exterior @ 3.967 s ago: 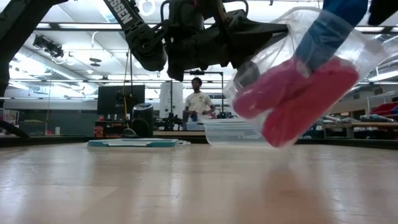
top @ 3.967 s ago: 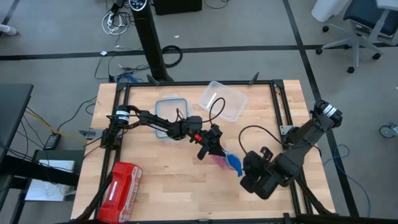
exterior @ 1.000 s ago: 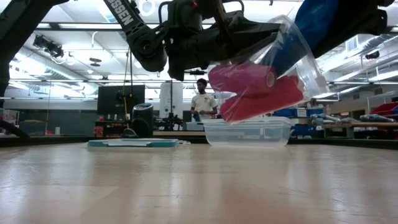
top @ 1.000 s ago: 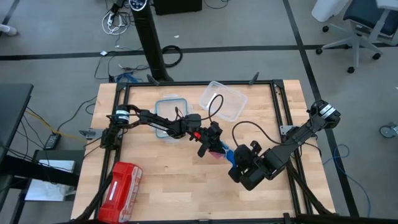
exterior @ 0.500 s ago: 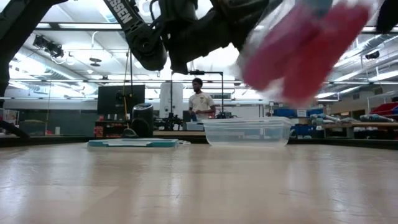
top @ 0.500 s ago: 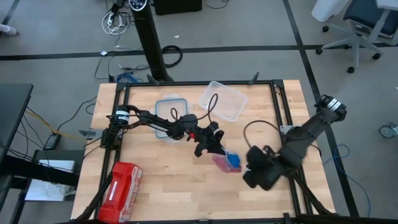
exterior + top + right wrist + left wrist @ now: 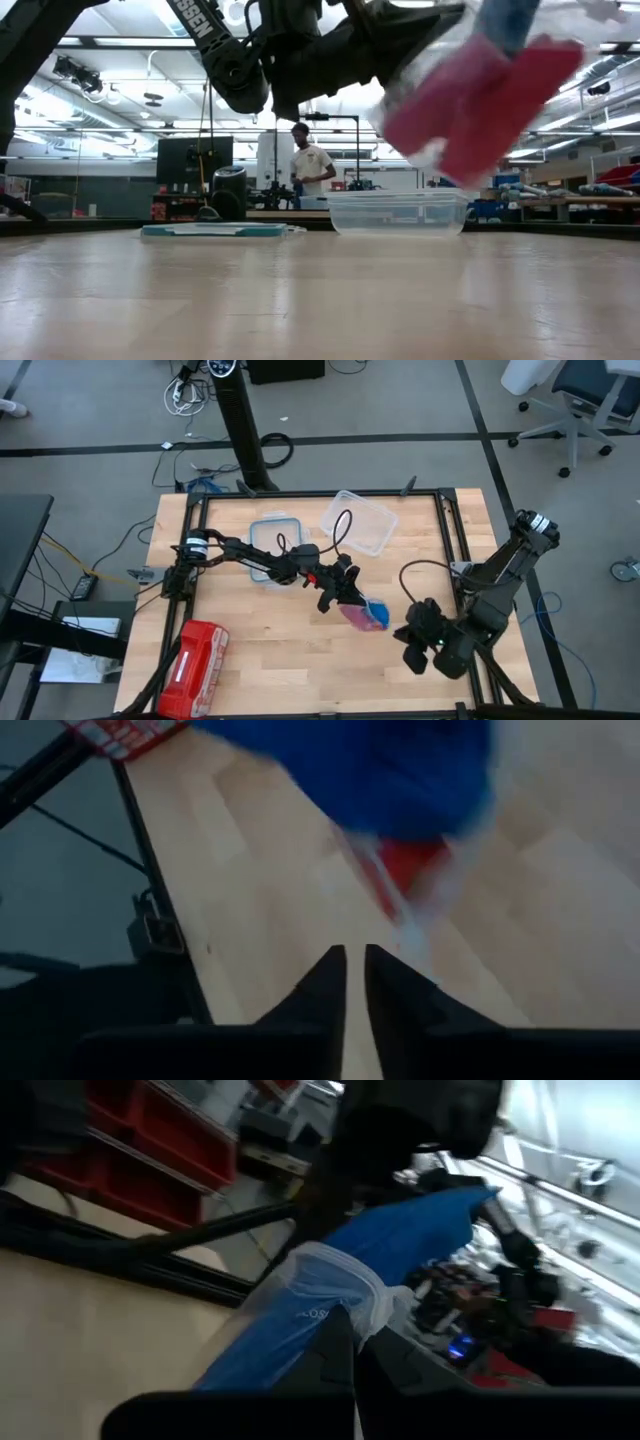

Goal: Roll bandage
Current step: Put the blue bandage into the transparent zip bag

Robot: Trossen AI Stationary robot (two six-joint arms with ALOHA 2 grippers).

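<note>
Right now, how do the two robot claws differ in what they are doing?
The left claw is clamped shut on a clear plastic bag holding red-pink rolls and the blue bandage, lifted above the table. The right claw holds nothing; its fingers stand nearly together with a slim gap, and it sits apart from the bag, nearer the table's right edge. Both are dark two-finger claws above the same wooden table.

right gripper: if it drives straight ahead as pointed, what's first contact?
Likely the bandage sticking out of the clear bag that the left gripper holds. Right gripper points toward it, empty; depth unclear.
</note>
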